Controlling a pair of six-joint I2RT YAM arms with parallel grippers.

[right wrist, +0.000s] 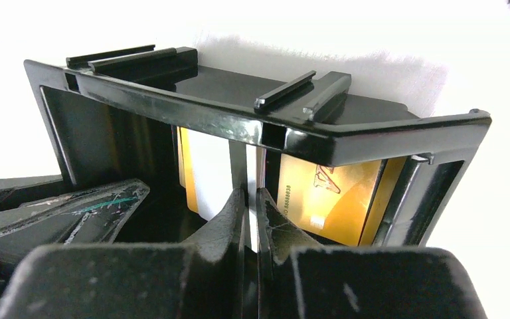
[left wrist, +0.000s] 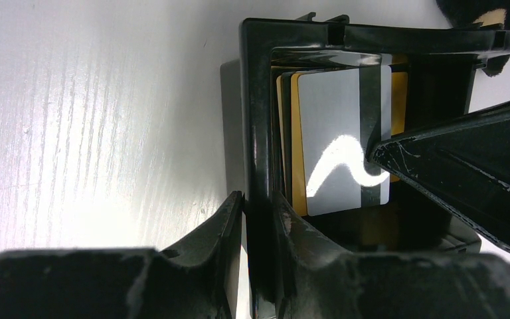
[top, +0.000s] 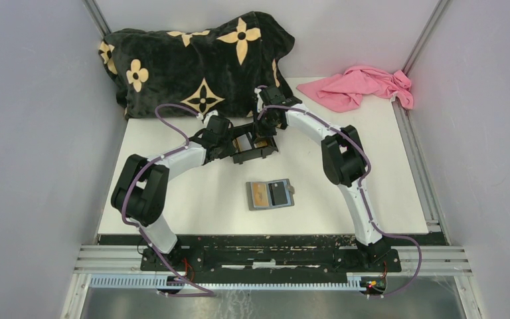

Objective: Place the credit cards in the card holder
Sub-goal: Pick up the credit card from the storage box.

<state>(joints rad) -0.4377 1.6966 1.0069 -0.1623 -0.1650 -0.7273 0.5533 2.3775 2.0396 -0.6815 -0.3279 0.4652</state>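
Note:
The grey card holder [top: 270,206] lies open at the table's middle, a gold card [top: 260,194] and a black card [top: 279,193] in its slots. Behind it is a black box [top: 259,156] holding more credit cards. My left gripper [top: 234,145] [left wrist: 255,199] is shut on the box's side wall [left wrist: 255,100]. Inside stands a silvery card [left wrist: 339,133] with a dark stripe, and gold cards [right wrist: 325,193] beside it. My right gripper [top: 263,136] [right wrist: 252,193] reaches into the box from above, its fingers pinched on the thin edge of the silvery card [right wrist: 209,179].
A black blanket with tan flower prints [top: 199,60] is heaped at the back left. A crumpled pink cloth [top: 362,86] lies at the back right. White table [top: 192,199] shows around the card holder.

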